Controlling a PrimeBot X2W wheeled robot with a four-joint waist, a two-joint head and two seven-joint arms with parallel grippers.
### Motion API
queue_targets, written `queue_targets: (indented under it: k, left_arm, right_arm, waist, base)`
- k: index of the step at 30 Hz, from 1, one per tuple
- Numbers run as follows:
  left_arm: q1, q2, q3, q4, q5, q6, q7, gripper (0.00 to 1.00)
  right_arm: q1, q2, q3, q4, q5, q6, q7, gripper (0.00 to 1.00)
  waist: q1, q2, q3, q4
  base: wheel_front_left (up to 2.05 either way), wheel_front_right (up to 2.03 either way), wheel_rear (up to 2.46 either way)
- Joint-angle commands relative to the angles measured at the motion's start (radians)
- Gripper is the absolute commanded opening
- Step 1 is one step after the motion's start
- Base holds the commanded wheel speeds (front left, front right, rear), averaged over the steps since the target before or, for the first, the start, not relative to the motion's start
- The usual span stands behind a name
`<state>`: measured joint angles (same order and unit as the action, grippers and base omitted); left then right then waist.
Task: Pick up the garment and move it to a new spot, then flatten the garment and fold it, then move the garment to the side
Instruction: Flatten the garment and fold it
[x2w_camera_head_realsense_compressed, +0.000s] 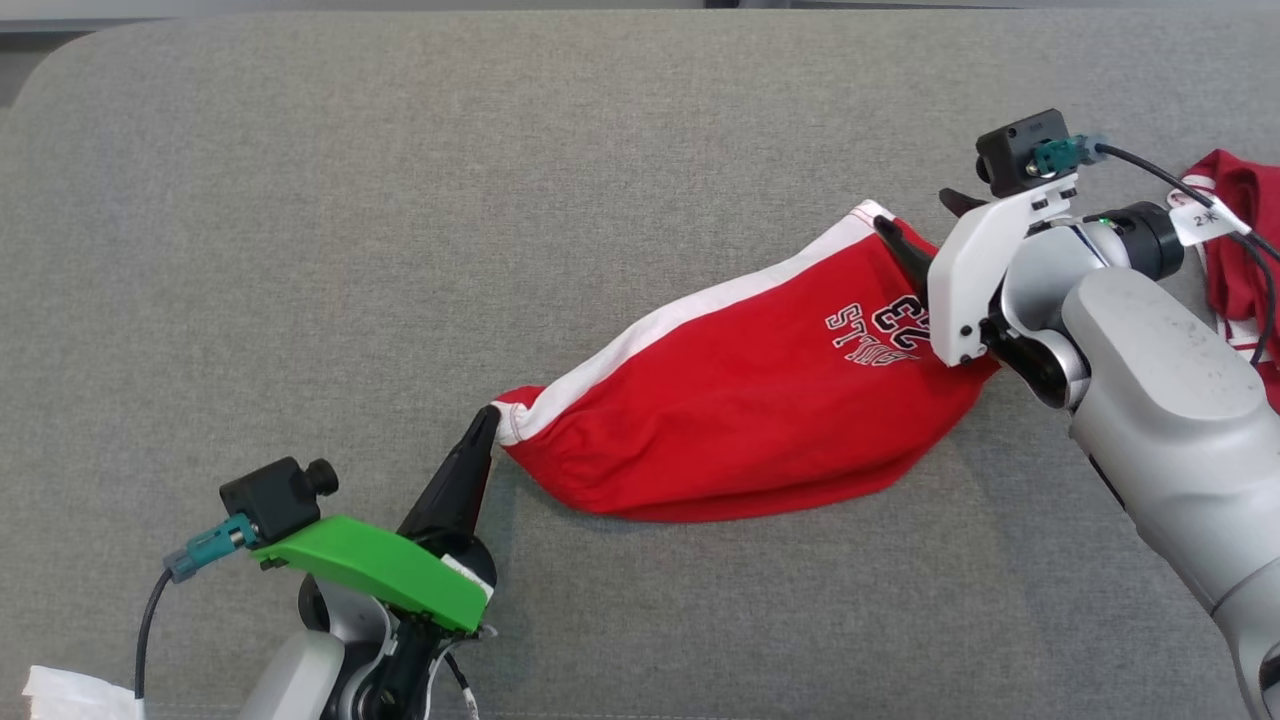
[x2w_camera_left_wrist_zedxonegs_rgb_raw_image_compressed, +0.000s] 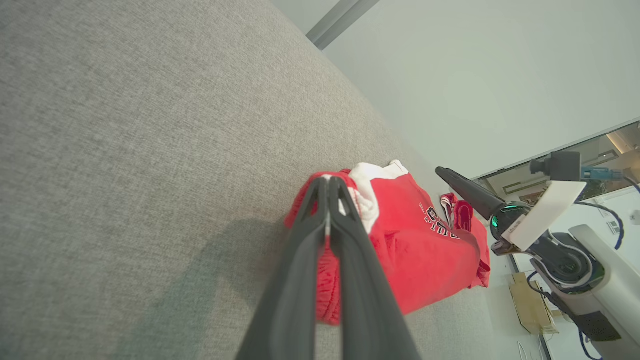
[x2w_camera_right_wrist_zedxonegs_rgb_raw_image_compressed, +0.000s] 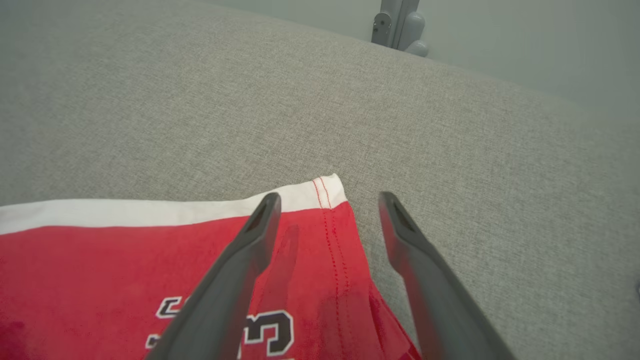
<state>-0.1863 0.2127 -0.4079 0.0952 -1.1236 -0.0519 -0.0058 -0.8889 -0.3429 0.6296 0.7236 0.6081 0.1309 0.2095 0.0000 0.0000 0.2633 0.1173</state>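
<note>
- Head view: a red fabric garment (x2w_camera_head_realsense_compressed: 740, 420) with a white trim band and printed lettering is lying stretched slantwise across the grey woven surface (x2w_camera_head_realsense_compressed: 400, 200), running from the lower middle up toward the right.
- The left gripper (x2w_camera_head_realsense_compressed: 488, 415), under a green bracket, is pinching the garment's lower left corner, its dark fingers pressed together on the cloth.
- The right gripper (x2w_camera_head_realsense_compressed: 915, 212), under a white bracket, is hanging over the garment's upper right corner with its fingers spread apart.
- A second red cloth (x2w_camera_head_realsense_compressed: 1235, 240) is lying at the right edge, behind the right arm, and a white crumpled sheet (x2w_camera_head_realsense_compressed: 70, 695) is showing at the lower left corner.
- Left wrist view: the two fingers (x2w_camera_left_wrist_zedxonegs_rgb_raw_image_compressed: 300, 280) are closing on a bunched red fold, which is showing between them, while the rest of the garment (x2w_camera_left_wrist_zedxonegs_rgb_raw_image_compressed: 425, 260) is trailing away over the surface toward the right arm.
- Right wrist view: the jaws are standing wide and holding nothing. One finger (x2w_camera_right_wrist_zedxonegs_rgb_raw_image_compressed: 240, 270) is lying over the red cloth beside the lettering, and the other is over bare grey surface (x2w_camera_right_wrist_zedxonegs_rgb_raw_image_compressed: 450, 125).
- The garment's white-trimmed corner (x2w_camera_right_wrist_zedxonegs_rgb_raw_image_compressed: 327, 192) is sitting between the two tips; whether either finger is touching the cloth I cannot tell.
</note>
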Motion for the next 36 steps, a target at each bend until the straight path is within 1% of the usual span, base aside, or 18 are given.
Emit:
queue_targets:
  k: [1, 5, 6, 10, 15, 20, 21, 24, 26, 31, 34, 35, 36]
  left_arm:
    - [-0.022, -0.002, -0.003, 0.002, 0.010, -0.005, -0.002, 0.00]
    - [-0.035, -0.011, -0.014, 0.008, 0.017, -0.012, -0.003, 0.00]
    - [-0.035, -0.011, -0.014, 0.008, 0.017, -0.012, -0.003, 0.00]
    - [-0.044, -0.017, -0.021, 0.014, 0.019, -0.015, -0.004, 0.00]
    - [-0.059, -0.022, -0.029, 0.021, 0.020, -0.023, 0.001, 0.00]
    - [-0.071, -0.026, -0.041, 0.029, 0.018, -0.032, 0.004, 0.00]
    - [-0.073, -0.027, -0.042, 0.029, 0.017, -0.034, 0.004, 0.00]
    - [-0.077, -0.027, -0.044, 0.033, 0.016, -0.038, 0.002, 0.00]
    - [-0.080, -0.027, -0.043, 0.036, 0.015, -0.040, -0.002, 0.00]
    - [-0.082, -0.022, -0.030, 0.044, 0.019, -0.044, -0.024, 0.00]
    - [-0.084, -0.015, -0.020, 0.046, 0.027, -0.045, -0.040, 0.00]
    - [-0.088, -0.010, -0.010, 0.042, 0.032, -0.045, -0.054, 0.00]
    - [-0.091, -0.007, -0.004, 0.038, 0.035, -0.044, -0.061, 0.00]
  right_arm:
    - [-0.031, 0.003, 0.019, 0.029, 0.005, -0.001, 0.020, 1.00]
    - [-0.089, 0.012, 0.070, 0.110, 0.019, -0.001, 0.058, 1.00]
    - [-0.089, 0.012, 0.070, 0.110, 0.019, -0.001, 0.058, 1.00]
    - [-0.138, 0.018, 0.119, 0.180, 0.021, -0.001, 0.090, 1.00]
    - [-0.163, 0.023, 0.164, 0.245, 0.036, -0.001, 0.087, 1.00]
    - [-0.171, 0.015, 0.206, 0.279, 0.061, -0.001, 0.045, 1.00]
    - [-0.171, 0.012, 0.214, 0.285, 0.067, -0.001, 0.040, 0.96]
    - [-0.178, 0.009, 0.240, 0.294, 0.090, -0.001, 0.025, 0.00]
    - [-0.182, 0.003, 0.253, 0.297, 0.103, -0.001, 0.009, 0.00]
    - [-0.203, -0.013, 0.287, 0.282, 0.120, -0.001, -0.086, 0.00]
    - [-0.213, -0.023, 0.305, 0.264, 0.135, -0.001, -0.154, 0.00]
    - [-0.221, -0.030, 0.309, 0.254, 0.152, -0.001, -0.204, 0.00]
    - [-0.225, -0.032, 0.312, 0.247, 0.160, -0.001, -0.227, 0.00]
  waist:
    - [0.0000, 0.0000, 0.024, 0.027]
    - [0.0000, 0.0000, 0.035, 0.043]
    - [0.0000, 0.0000, 0.035, 0.043]
    - [0.0000, 0.0000, 0.044, 0.054]
    - [0.0000, 0.0000, 0.051, 0.067]
    - [0.0000, 0.0000, 0.053, 0.083]
    - [0.0000, 0.0000, 0.055, 0.086]
    - [0.0000, 0.0000, 0.062, 0.091]
    - [0.0000, 0.0000, 0.066, 0.092]
    - [0.0000, 0.0000, 0.066, 0.083]
    - [0.0000, 0.0000, 0.054, 0.068]
    - [0.0000, 0.0000, 0.041, 0.055]
    - [0.0000, 0.0000, 0.034, 0.048]
  base:
    - [0.00, 0.00, 0.00]
    - [0.00, 0.00, 0.00]
    - [0.00, 0.00, 0.00]
    - [0.00, 0.00, 0.00]
    - [0.00, 0.00, 0.00]
    - [0.00, 0.00, 0.00]
    - [0.00, 0.00, 0.00]
    - [0.00, 0.00, 0.00]
    - [0.00, 0.00, 0.00]
    - [0.00, 0.00, 0.00]
    - [0.00, 0.00, 0.00]
    - [0.00, 0.00, 0.00]
    - [0.00, 0.00, 0.00]
